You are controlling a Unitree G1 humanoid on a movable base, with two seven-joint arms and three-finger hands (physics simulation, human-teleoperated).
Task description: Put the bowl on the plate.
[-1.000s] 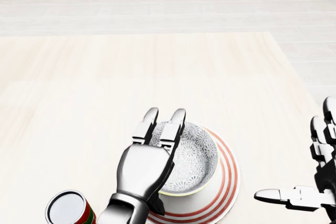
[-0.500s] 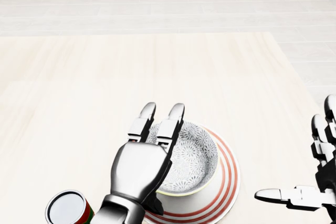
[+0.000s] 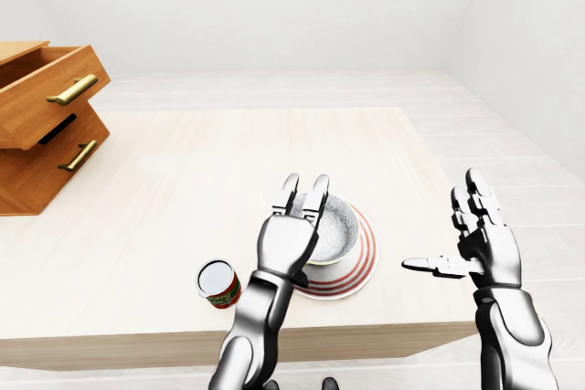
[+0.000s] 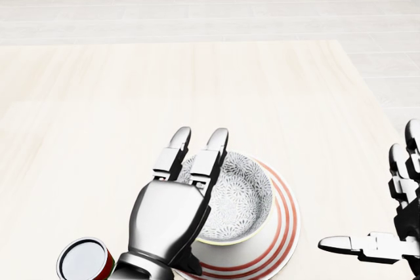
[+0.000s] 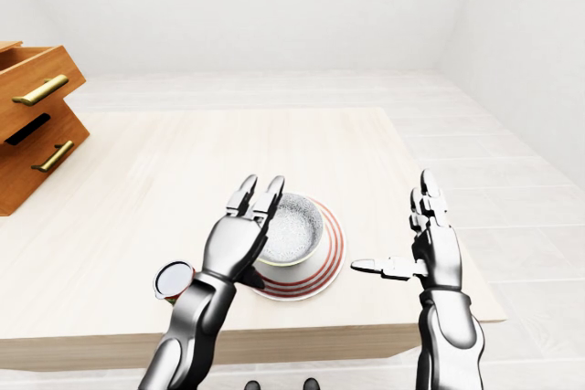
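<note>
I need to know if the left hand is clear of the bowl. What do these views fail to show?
- Head view: the left hand covers the near-left rim of the bowl, so contact between the thumb and the bowl cannot be told.
- Head view: the bottom edge cuts off the can, and its label is too small to read in the eye views.
- Head view: the right edge cuts off the right hand.

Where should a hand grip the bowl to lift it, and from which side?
Probably its rim, from the head view's right: the bowl sits upright and open on the plate, the left hand overlaps its left edge, and the open right hand hangs on that side.
</note>
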